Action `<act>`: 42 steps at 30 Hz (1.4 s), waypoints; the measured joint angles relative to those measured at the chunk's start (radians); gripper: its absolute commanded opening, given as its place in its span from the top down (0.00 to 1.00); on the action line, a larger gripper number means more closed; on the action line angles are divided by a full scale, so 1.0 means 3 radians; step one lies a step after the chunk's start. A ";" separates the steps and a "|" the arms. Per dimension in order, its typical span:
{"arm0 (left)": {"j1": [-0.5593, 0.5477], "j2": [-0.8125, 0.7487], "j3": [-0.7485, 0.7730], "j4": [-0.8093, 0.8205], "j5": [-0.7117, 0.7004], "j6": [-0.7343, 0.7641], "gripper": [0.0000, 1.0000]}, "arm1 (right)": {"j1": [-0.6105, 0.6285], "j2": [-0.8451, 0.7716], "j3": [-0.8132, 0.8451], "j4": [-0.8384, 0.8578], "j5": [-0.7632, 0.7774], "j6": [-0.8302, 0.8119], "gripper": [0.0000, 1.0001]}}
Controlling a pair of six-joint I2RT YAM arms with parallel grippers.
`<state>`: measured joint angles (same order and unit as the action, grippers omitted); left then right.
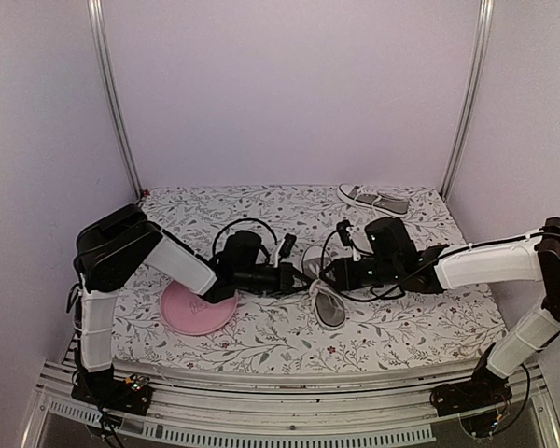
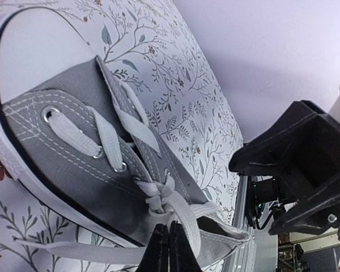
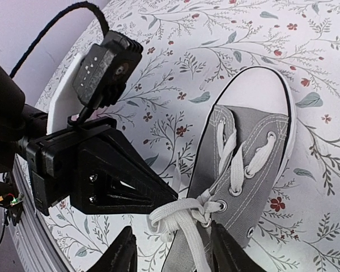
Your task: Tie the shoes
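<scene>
One grey shoe (image 1: 330, 308) with a white toe cap lies at the table's middle, between my two grippers. Its white laces (image 3: 184, 214) are crossed into a knot at the top eyelets. My left gripper (image 1: 297, 277) is shut, its tips (image 2: 169, 241) pinching a lace loop (image 2: 158, 199) beside the knot. My right gripper (image 3: 173, 255) stands open over the shoe's collar, with a loose lace strand running between its fingers. The other shoe (image 1: 375, 199) stands upright at the back right.
A round pink plate (image 1: 198, 310) sits under the left forearm near the front edge. The flowered cloth (image 1: 261, 336) covers the table. Metal posts stand at the back corners, and white walls close in the space.
</scene>
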<state>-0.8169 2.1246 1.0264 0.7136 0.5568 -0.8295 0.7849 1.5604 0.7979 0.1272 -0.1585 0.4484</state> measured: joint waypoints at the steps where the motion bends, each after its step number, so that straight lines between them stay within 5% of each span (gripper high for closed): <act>1: 0.0001 -0.0009 -0.0005 0.0003 -0.0015 -0.0014 1.00 | 0.0022 -0.0034 0.0000 -0.0023 0.0036 -0.0019 0.52; 14: 0.0022 -0.0032 -0.0048 0.0023 -0.0075 -0.0137 1.00 | 0.0835 0.0243 0.0395 -0.0601 0.0659 -0.0360 0.56; 42: 0.0081 -0.0014 -0.0052 -0.0114 -0.0102 -0.0209 1.00 | 0.0952 0.1184 0.0951 -0.0726 0.1434 -0.0291 0.73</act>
<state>-0.7925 2.1204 1.0107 0.6792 0.5262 -0.8921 1.0706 1.9156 1.0832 -0.0906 0.2718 0.3611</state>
